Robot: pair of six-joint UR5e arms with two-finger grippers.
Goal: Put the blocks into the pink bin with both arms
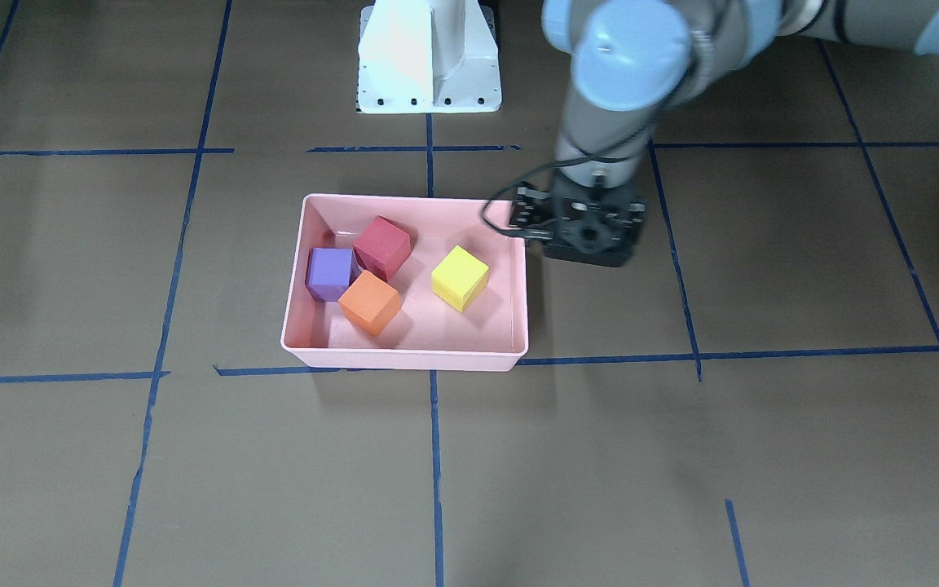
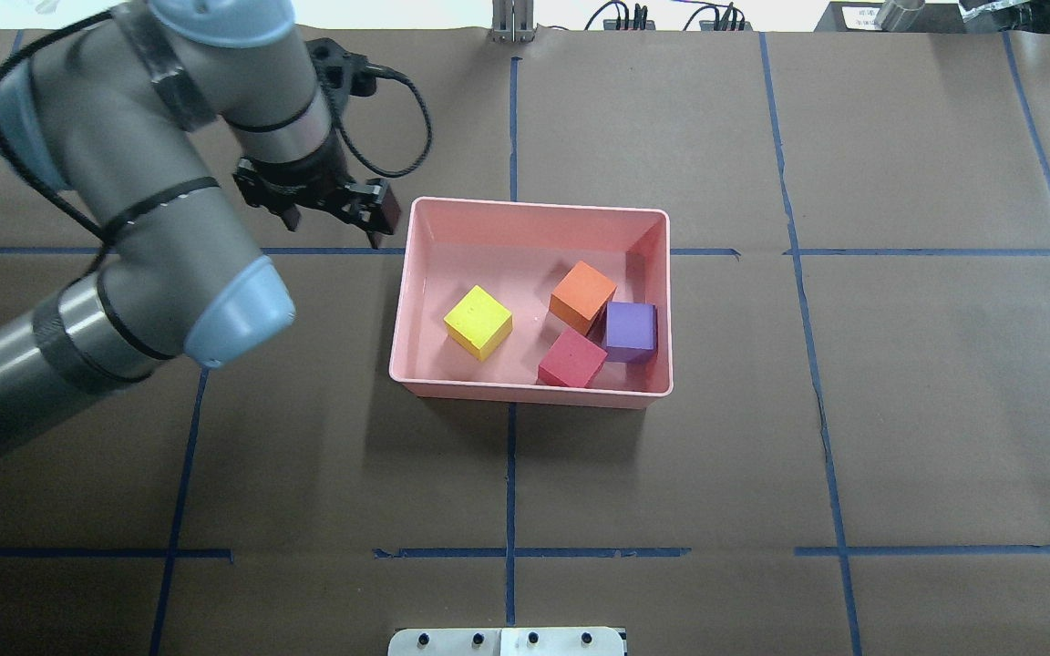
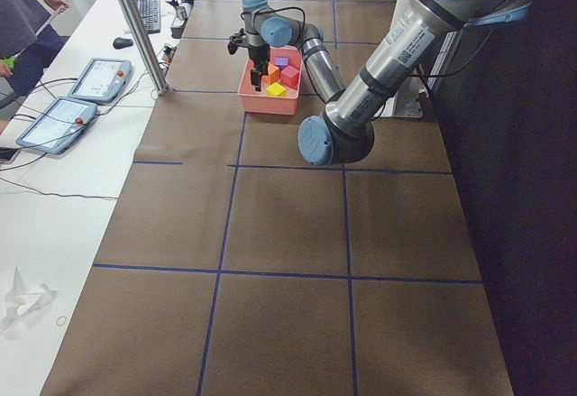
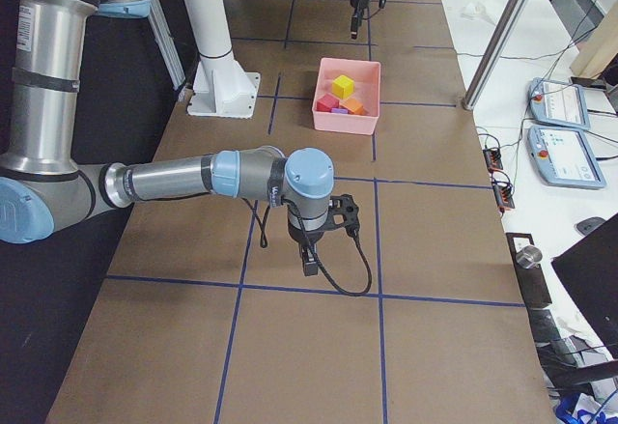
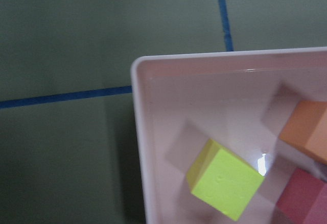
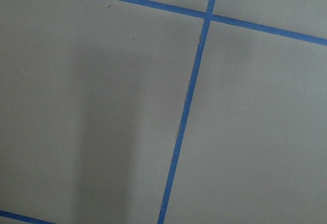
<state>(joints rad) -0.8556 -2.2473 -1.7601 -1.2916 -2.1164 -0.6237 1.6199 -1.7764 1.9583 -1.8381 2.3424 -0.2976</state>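
The pink bin [image 2: 534,205] sits at the table's middle. All four blocks lie inside it: yellow-green [image 2: 478,321], orange [image 2: 582,296], purple [image 2: 630,330] and red [image 2: 571,358]. My left gripper [image 2: 334,228] hangs just outside the bin's left rim, points down, looks open and holds nothing. It also shows in the front view [image 1: 592,236]. The left wrist view shows the bin's corner [image 5: 138,132] and the yellow-green block [image 5: 225,183]. My right gripper [image 4: 309,255] shows only in the exterior right view, high over bare table far from the bin. I cannot tell if it is open.
The white pedestal base [image 1: 429,57] stands behind the bin on the robot's side. Blue tape lines [image 2: 511,474] cross the brown table cover. Tablets [image 3: 99,80] and a metal post [image 3: 135,26] stand on the side table beyond the far edge.
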